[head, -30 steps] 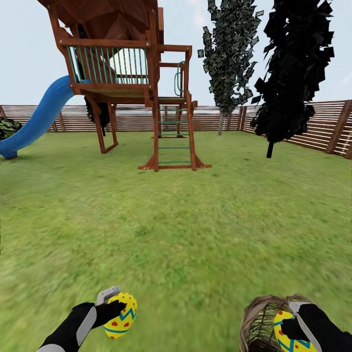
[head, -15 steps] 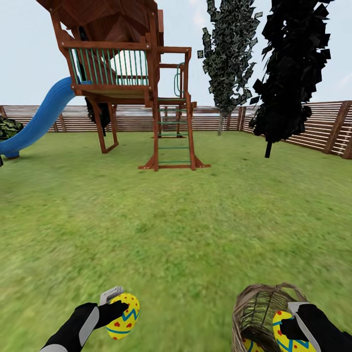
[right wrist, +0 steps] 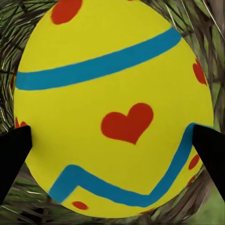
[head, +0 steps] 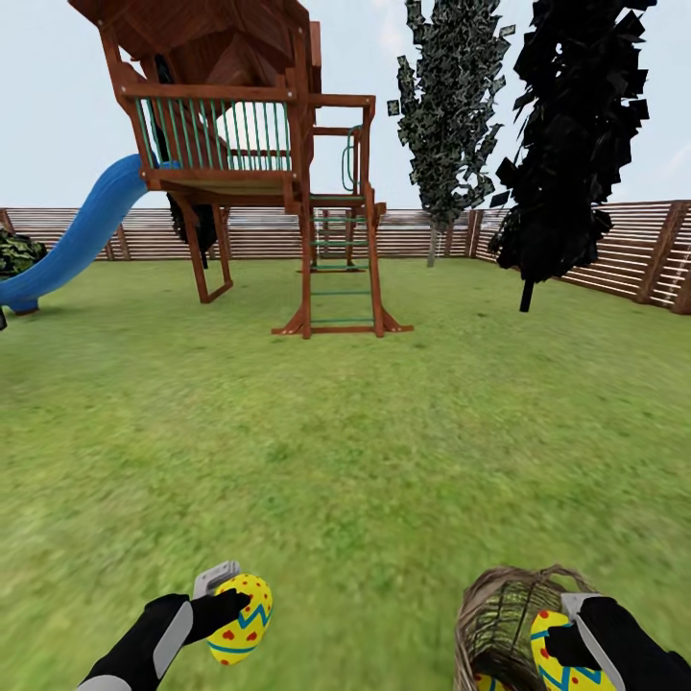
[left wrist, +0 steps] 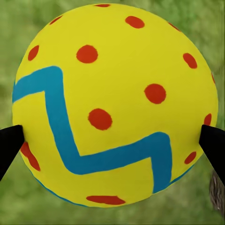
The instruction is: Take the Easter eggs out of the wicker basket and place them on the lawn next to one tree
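From the head, the left end effector (head: 230, 607) grips a yellow egg with blue zigzag and red spots (head: 240, 619) over the green lawn (head: 365, 451), left of the grey-brown woven wicker basket (head: 499, 624); the right end effector (head: 574, 641) clamps a second yellow egg (head: 557, 657) above that basket. The left wrist shows black fingertips (left wrist: 9, 145) pressed against its egg (left wrist: 112, 103). The right wrist shows fingertips (right wrist: 14, 154) squeezing the heart-marked egg (right wrist: 112, 108) over the wicker (right wrist: 206, 56).

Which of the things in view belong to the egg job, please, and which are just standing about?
Job:
left egg, in the left gripper
right egg, in the right gripper
third egg, in the basket
basket
lawn
columnar tree
black tree

Standing about:
play tower
slide
fence
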